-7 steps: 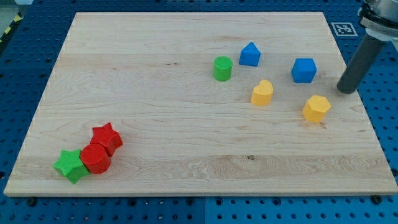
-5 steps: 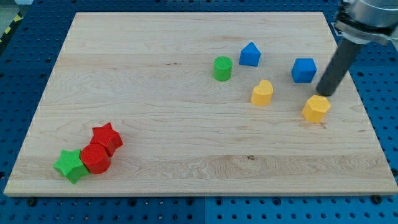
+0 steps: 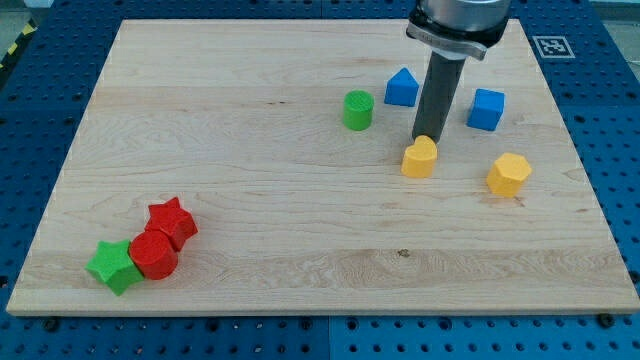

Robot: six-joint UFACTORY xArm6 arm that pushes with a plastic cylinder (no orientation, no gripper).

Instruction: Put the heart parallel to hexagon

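Eight blocks: spread over the wooden bench [image 3: 250,200], in two groups.
Tool: a plain dark rod with no jaws, so nothing to clench or release; it grasps nothing.
My tip [image 3: 421,138]: at the far edge of the yellow heart [image 3: 419,158], touching it or just short of it; cannot tell which.
Yellow heart: right of centre, nearer than the blue blocks.
Yellow hexagon [image 3: 508,174]: right of the heart, slightly nearer, well apart from it.
Blue house-shaped block [image 3: 402,87]: far side, just left of the rod.
Blue cube [image 3: 487,109]: far side, right of the rod.
Green cylinder [image 3: 357,110]: left of the blue house-shaped block.
Near-left cluster: red star [image 3: 172,221], red rounded block [image 3: 153,254], green star [image 3: 113,265], touching in a row.
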